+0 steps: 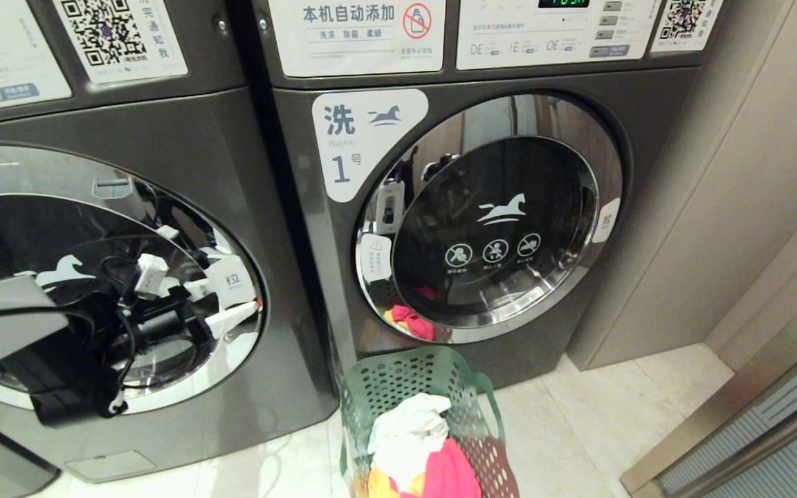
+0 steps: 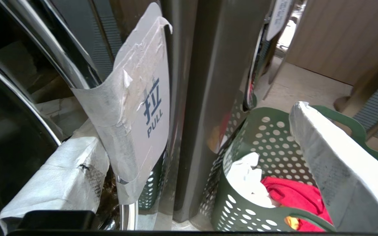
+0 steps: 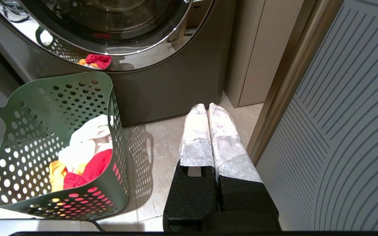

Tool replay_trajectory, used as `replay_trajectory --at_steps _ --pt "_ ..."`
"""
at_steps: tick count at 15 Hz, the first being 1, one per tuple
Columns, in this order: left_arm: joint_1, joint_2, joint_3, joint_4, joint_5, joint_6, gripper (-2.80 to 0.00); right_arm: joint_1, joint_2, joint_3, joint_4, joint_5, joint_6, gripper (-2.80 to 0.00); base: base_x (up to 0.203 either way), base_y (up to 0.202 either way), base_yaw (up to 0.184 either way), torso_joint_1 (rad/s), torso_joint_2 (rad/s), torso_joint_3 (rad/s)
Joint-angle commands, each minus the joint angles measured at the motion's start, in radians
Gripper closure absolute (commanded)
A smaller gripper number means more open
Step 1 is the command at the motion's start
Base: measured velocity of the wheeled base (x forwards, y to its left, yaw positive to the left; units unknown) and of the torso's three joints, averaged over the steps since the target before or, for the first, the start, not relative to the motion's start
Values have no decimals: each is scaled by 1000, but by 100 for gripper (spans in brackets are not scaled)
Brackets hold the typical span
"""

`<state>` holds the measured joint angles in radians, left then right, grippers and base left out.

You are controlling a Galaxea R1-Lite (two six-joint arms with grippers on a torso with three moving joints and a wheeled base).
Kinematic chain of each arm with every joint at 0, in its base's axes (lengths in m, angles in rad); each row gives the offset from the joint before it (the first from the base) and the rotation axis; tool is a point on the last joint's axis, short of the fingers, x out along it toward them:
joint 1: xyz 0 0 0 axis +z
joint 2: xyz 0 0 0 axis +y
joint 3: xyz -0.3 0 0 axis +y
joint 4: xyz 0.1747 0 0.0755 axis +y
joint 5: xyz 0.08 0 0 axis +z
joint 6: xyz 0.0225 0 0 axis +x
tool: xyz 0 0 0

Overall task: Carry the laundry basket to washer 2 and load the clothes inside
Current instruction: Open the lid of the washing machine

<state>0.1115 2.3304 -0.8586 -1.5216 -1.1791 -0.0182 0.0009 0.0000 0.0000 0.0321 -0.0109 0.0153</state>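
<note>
The dark green laundry basket (image 1: 398, 366) (image 2: 267, 137) (image 3: 44, 98) stands on the floor in front of the left part of washer 1. In it lie the clothes (image 1: 416, 443) (image 2: 284, 193) (image 3: 84, 160): white, pinkish-red and yellow-orange. The left machine is washer 2 (image 1: 253, 207); its number label is out of view and its door looks closed. My left gripper (image 1: 198, 304) (image 2: 192, 124) is open at that door's right rim, and the taped PULL tab (image 2: 143, 108) stands just inside one of its fingers (image 2: 64, 170). My right gripper (image 3: 207, 106) hangs shut and empty over the floor right of the basket.
Washer 1 (image 1: 495, 221) stands to the right with its door closed. A beige wall panel (image 1: 717, 207) and a ribbed sliding door (image 3: 340, 131) close off the right side. Pale floor tiles (image 1: 578, 429) lie beside the basket.
</note>
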Motion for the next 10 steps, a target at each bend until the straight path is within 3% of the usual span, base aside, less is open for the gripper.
replay_trajectory --at_steps 1,6,10 --pt "-1 -4 2 -8 -55 0 -280 1 1 8 0 0 0 0 0 0 0 0 0 0" --pt "13 -41 107 -8 -174 -3 -280 1 2 8 0 0 0 0 0 0 0 0 0 0" --pt "66 -61 146 -8 -204 4 -280 1 2 8 0 0 0 0 0 0 0 0 0 0"
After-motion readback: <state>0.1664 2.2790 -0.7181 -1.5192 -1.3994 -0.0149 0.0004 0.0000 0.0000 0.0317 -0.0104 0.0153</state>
